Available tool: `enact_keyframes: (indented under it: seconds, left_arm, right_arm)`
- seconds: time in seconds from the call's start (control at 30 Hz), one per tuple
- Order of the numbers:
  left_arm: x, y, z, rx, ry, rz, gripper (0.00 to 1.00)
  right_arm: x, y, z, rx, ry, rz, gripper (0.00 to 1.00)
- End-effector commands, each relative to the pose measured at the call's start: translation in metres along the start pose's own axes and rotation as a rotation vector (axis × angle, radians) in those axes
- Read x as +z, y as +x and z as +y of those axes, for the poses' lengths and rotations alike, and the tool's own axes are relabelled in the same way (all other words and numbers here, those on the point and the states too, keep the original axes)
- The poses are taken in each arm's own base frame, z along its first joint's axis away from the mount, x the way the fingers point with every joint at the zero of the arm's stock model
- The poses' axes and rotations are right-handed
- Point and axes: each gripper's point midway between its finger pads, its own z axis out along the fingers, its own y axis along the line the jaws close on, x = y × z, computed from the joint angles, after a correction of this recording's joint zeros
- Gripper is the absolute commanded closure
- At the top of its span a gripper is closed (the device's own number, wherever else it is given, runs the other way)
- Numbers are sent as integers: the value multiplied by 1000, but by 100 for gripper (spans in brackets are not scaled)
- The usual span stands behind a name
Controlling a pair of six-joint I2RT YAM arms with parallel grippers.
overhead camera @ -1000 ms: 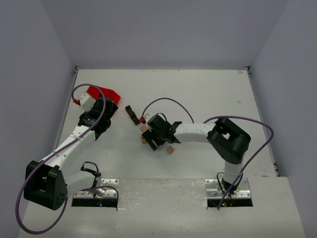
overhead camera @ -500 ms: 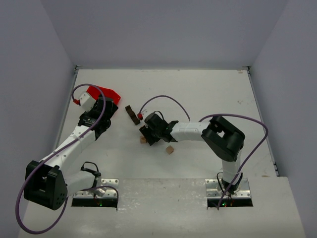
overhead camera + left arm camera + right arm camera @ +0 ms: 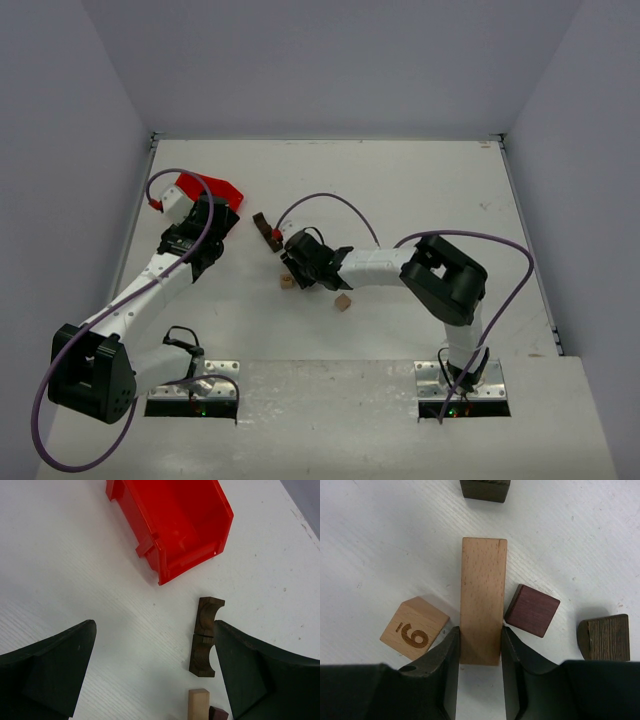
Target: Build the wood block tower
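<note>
No wood block tower is in view; the blocks lie singly on the white table. My right gripper [image 3: 480,645] is shut on the near end of a long light tan block [image 3: 482,595], which lies flat. A tan cube marked with a numeral [image 3: 414,628] touches its left jaw. A purple-brown cube [image 3: 532,610] sits by the right jaw. In the top view the right gripper [image 3: 296,262] is at mid-table. My left gripper [image 3: 155,680] hangs open with nothing between its fingers [image 3: 55,665], near the red bin [image 3: 175,525].
Two dark arch-shaped blocks [image 3: 205,635] lie end to end between the bin and the right gripper. A dark rounded block [image 3: 604,637] lies right of the purple cube. A loose tan cube [image 3: 343,301] sits nearer the arm bases. Walls enclose the table.
The right gripper has moved left and away from the bases, toward the dark arch blocks, and its jaws have closed on the long tan block. The left arm has not moved.
</note>
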Motion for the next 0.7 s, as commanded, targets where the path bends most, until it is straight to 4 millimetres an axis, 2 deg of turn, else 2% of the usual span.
enact_keyframes:
  seconds: [0.0,0.23,0.33,0.4,0.43,0.5,0.53,0.57,0.67]
  left_arm:
    - [0,-10,-7,-31,27,-25,0]
    - [0,-10,-6,-31,26,-27,0]
    - [1,-10,-7,-34,27,-28,0]
    - [1,-10,-6,-33,26,-29,0]
    - [1,-10,-6,-33,25,-30,0]
    - [0,-11,-8,-37,30,-31,0]
    - [0,-11,-7,-36,31,-28,0]
    - [0,-10,-7,-36,33,-28,0]
    - [-2,-12,-7,-40,38,-32,0]
  right_arm:
    - [-15,-20,-8,0,80,-73,74]
    - [-42,-50,-15,14,106,-158,77]
    - [-45,-69,-11,-3,96,-189,77]
    - [-44,-86,-9,-5,90,-216,77]
    - [-40,-84,-8,-16,90,-207,77]
    - [-35,-102,-2,-27,73,-223,77]
    - [-36,-121,2,-26,54,-248,77]
    - [-30,-130,5,-31,43,-247,77]
    - [-11,-134,7,-40,18,-197,77]
